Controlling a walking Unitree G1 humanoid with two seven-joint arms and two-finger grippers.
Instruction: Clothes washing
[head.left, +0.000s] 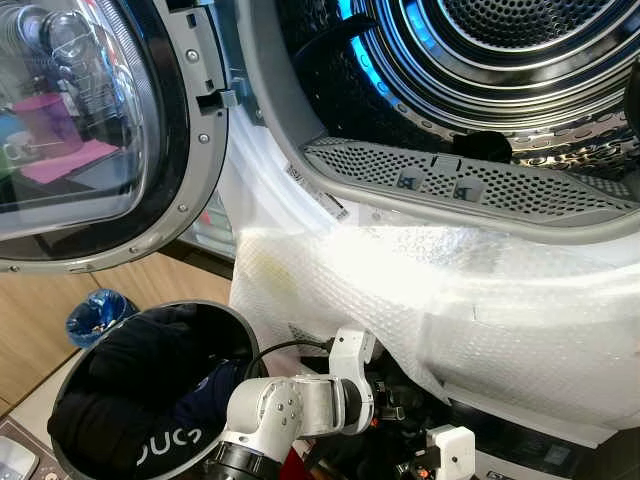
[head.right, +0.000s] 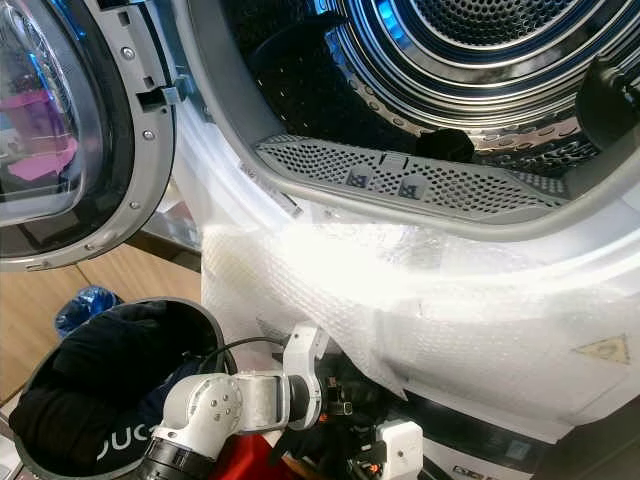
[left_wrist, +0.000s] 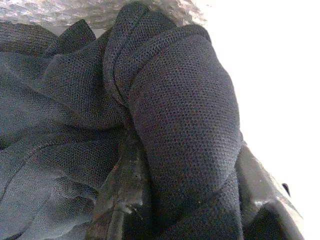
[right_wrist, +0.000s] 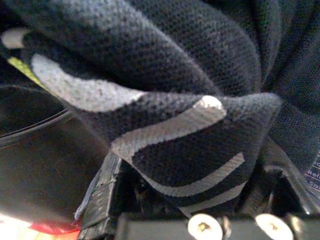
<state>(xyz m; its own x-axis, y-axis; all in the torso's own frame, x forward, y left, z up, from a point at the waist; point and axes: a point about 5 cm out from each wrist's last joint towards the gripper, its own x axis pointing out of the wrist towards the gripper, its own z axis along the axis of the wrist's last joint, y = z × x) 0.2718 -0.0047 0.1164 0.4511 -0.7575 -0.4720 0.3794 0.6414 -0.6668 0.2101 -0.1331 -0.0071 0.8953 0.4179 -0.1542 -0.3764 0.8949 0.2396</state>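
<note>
the left gripper (left_wrist: 175, 200) has its two long black fingers closed around a thick fold of dark knitted mesh cloth (left_wrist: 185, 125), with the fabric bunched between them and bubble wrap pale behind it. the right gripper (right_wrist: 200, 200) likewise pinches a dark mesh garment with pale grey printed lettering (right_wrist: 175, 125), the fold sitting between its fingers just above the screws of its mount. whether both grips are on one garment or two, i cannot tell.

from the head views, the silver left arm (head.left: 290, 405) reaches low across the front of the machine, near the round dark laundry basket (head.left: 70, 385) heaped with black clothes (head.left: 140, 370), one showing white letters. above stands the open washing machine, its shiny perforated steel drum (head.left: 500, 60) lit blue at the rim and nearly empty, one small dark item (head.left: 490, 145) lying at its lip. the front panel is draped in white bubble wrap sheet (head.left: 420, 300), and the round glass door (head.left: 80, 120) swings open at the robot's left.

the step in hand looks to be lifting clothes from the basket into the drum. to do it well, both grips should hold firm while rising clear of the basket rim and the bubble wrap, then carry the cloth over the grey perforated sill (head.left: 460, 185) before letting go, so nothing snags or trails outside the door seal.
</note>
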